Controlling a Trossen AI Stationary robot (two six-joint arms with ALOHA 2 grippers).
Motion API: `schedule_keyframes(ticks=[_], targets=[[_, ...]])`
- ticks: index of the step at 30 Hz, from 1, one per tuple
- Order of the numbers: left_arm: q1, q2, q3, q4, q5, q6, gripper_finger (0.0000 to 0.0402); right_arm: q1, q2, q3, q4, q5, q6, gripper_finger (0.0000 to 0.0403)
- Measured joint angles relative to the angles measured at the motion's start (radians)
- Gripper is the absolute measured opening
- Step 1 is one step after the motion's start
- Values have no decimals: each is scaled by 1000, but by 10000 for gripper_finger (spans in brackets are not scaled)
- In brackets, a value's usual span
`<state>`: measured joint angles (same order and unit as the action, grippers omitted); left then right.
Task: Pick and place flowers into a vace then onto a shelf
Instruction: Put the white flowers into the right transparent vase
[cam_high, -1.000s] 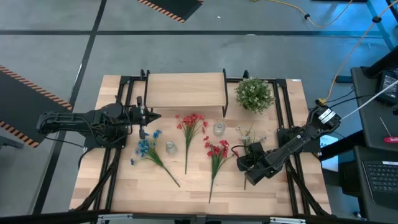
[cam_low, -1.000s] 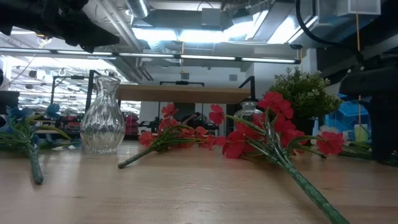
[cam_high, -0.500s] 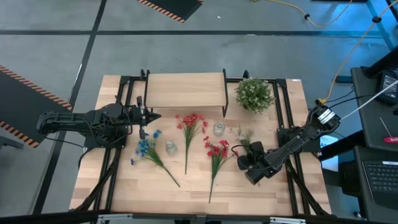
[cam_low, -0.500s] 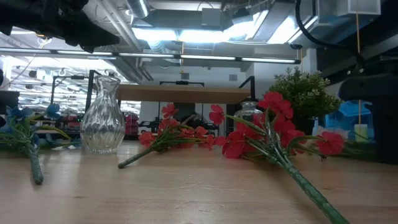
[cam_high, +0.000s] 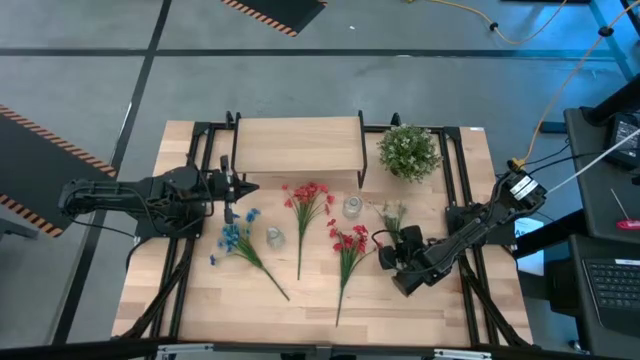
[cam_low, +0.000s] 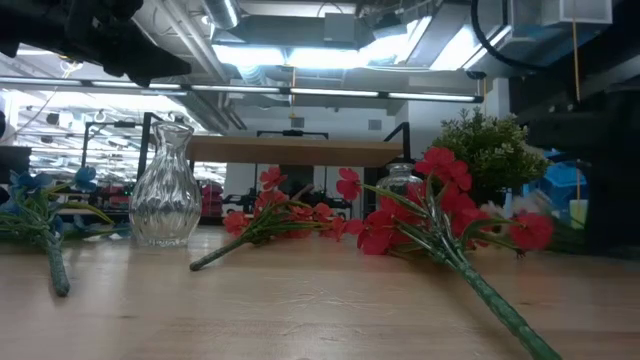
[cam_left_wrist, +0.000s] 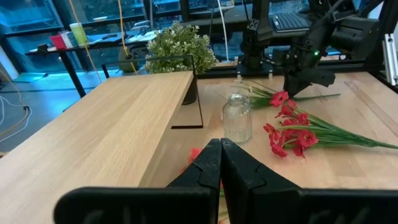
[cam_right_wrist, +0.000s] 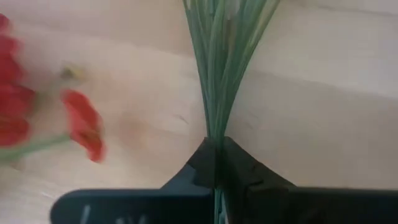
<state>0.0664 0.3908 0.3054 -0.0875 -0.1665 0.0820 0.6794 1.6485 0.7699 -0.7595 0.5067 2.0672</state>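
The small white sprig (cam_high: 392, 213) is in my right gripper (cam_high: 407, 240), which is shut on its green stems at the table's right middle. The red sprig (cam_high: 348, 243), the orange-red sprig (cam_high: 305, 200) and the blue sprig (cam_high: 236, 238) lie flat on the tabletop. A clear glass vase (cam_high: 274, 238) stands between the blue and orange-red sprigs. A smaller glass jar (cam_high: 352, 206) stands near the shelf (cam_high: 298, 145). My left gripper (cam_high: 243, 186) is shut and empty, by the shelf's near left corner. My right gripper pinches the white sprig's bundle of green stems (cam_right_wrist: 214, 127) between its two fingers, where the stems draw together below the blooms. The stems run out ahead of the fingertips and fan apart toward the blooms. The bloom end (cam_low: 503, 207) shows raised above the tabletop.
A round bushy green plant (cam_high: 408, 152) stands at the far right, beside the shelf's right end. Black frame rails (cam_high: 462, 190) run along both sides of the table. Bare wood lies along the near edge (cam_high: 300, 320).
My right gripper has moved a little toward the far edge, carrying the white sprig. The sprig's lower stem, which lay on the table nearer than the gripper, no longer shows there. The blooms have shifted slightly toward the jar.
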Motion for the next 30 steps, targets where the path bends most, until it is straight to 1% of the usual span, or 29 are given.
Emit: schedule_keyframes(ticks=[2,6,10,16,26,28,30], targets=[[0,0,0,0,0,1,4,12,-12,1,-28,26,20,4],[0,0,0,0,0,1,4,25,-36,1,-68,34,46,2],[0,0,0,1,0,2,4,38,-69,1,-79,73,39,2],[0,0,0,8,0,16,4,39,-137,2,-86,81,-30,1],[0,0,0,28,-1,19,4,88,-246,3,-143,87,-40,0],[0,0,0,43,-4,19,4,104,-266,3,-151,122,-43,0],[0,0,0,56,-4,20,4,118,-282,4,-166,187,-60,0]])
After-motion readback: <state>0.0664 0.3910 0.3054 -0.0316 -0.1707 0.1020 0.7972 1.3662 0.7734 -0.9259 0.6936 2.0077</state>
